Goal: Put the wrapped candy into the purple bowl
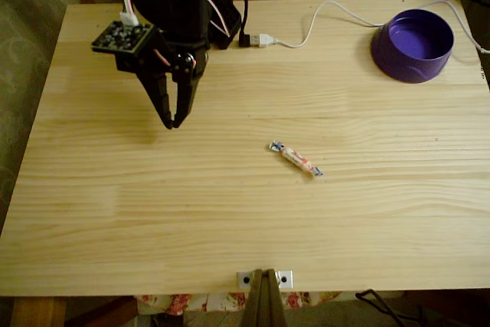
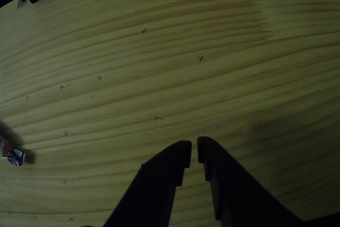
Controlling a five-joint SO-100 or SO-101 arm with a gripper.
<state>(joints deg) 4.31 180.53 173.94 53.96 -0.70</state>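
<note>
The wrapped candy [image 1: 295, 158] lies flat on the wooden table near its middle, a whitish-pink stick with twisted bluish ends, angled down to the right. One twisted end of the candy [image 2: 13, 156] peeks in at the left edge of the other view. The purple bowl [image 1: 413, 45] stands at the far right corner, upright and empty. My black gripper [image 1: 173, 122] hangs over the left-centre of the table, well left of the candy, fingers pointing down. In the other view the gripper [image 2: 194, 152] is shut with only a thin slit between its fingertips and nothing held.
A white USB plug [image 1: 262, 40] on its white cable lies at the back between the arm base and the bowl. A metal bracket [image 1: 264, 278] is screwed to the table's front edge. Bare wood surrounds the candy on all sides.
</note>
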